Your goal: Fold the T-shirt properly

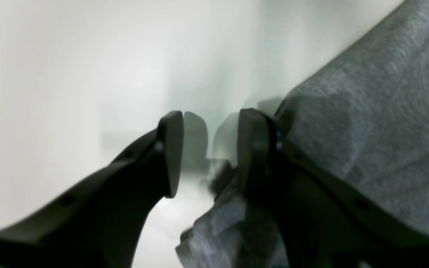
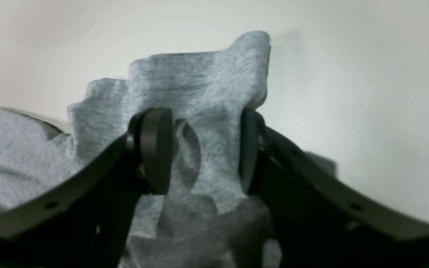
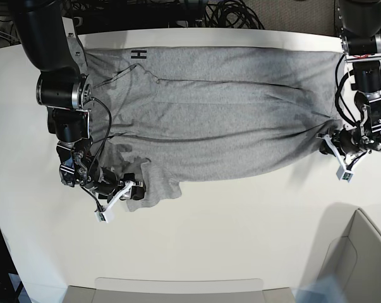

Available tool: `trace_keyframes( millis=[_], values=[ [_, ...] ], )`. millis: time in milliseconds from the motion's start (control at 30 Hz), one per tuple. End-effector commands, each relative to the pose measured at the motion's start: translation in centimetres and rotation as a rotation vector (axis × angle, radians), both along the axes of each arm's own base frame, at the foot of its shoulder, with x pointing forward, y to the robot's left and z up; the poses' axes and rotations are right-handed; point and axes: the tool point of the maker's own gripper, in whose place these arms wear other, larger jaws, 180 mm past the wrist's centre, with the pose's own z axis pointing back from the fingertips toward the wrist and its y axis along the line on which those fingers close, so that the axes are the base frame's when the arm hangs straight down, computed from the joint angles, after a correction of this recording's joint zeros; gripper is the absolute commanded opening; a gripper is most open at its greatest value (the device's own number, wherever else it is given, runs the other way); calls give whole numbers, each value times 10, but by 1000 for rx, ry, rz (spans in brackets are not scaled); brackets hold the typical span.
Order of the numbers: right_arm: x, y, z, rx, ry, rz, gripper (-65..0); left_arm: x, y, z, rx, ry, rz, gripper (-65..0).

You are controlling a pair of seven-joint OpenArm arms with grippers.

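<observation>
Two claws are being worked at opposite ends of the T-shirt [image 3: 215,120], which is lying spread sideways across the far half of the white tabletop [image 3: 241,233], plain grey side up.

Folding is judged to be at an early stage: the cloth is being kept mostly flat in a long wrinkled band, with no finished fold showing, though a sleeve or corner is bunched at the near left of the base view. Most of the folding is judged to be left.

The right claw [image 2: 203,150] is being held with its jaws well apart, straddling a raised tongue of grey fabric; nothing is being pinched there. The left claw [image 1: 209,149] is being held at the shirt's other edge, jaws partly apart, with cloth lying against the outside of one finger and below it; whether any fabric is being gripped between them cannot be told from the blurred wrist view.

Only a small black mark resembling an "H" [image 3: 138,55] is being shown near the far edge; no other writing can be read.
</observation>
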Motion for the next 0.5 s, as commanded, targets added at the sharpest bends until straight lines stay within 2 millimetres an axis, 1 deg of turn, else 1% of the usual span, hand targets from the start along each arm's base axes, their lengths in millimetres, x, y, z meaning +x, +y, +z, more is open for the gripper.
trace_keyframes(
  millis=[0, 67, 133, 200, 233, 267, 300, 367, 433, 467],
  values=[
    [-3, -6, -4, -52, 42, 16, -373, -7, 11, 0, 30, 23, 4, -424],
    [-3, -6, -4, -52, 42, 16, -373, -12, 8, -1, 37, 24, -10, -424],
    [-3, -6, -4, -52, 42, 16, -373, -8, 3, 6, 46, -3, -34, -424],
    [-3, -6, -4, -51, 41, 16, -373, -13, -2, 8, 62, -3, -58, -424],
    [-3, -6, -4, -51, 41, 16, -373, -12, -5, 12, 59, -14, -58, -424],
    [-3, -6, -4, -51, 40, 16, -373, -9, -9, 19, 52, -36, -51, -424],
    [-2, -6, -3, -51, 38, 15, -373, -2, -12, 31, 49, -72, -41, -424],
    [-2, -6, -3, -51, 38, 15, -373, -4, -13, 44, 64, -94, -37, -424],
    [-2, -6, -3, -52, 38, 16, -373, -3, -19, 57, 93, -124, -69, -424],
    [-2, -6, -3, -52, 38, 16, -373, -4, -25, 60, 97, -130, -84, -424]
  ],
)
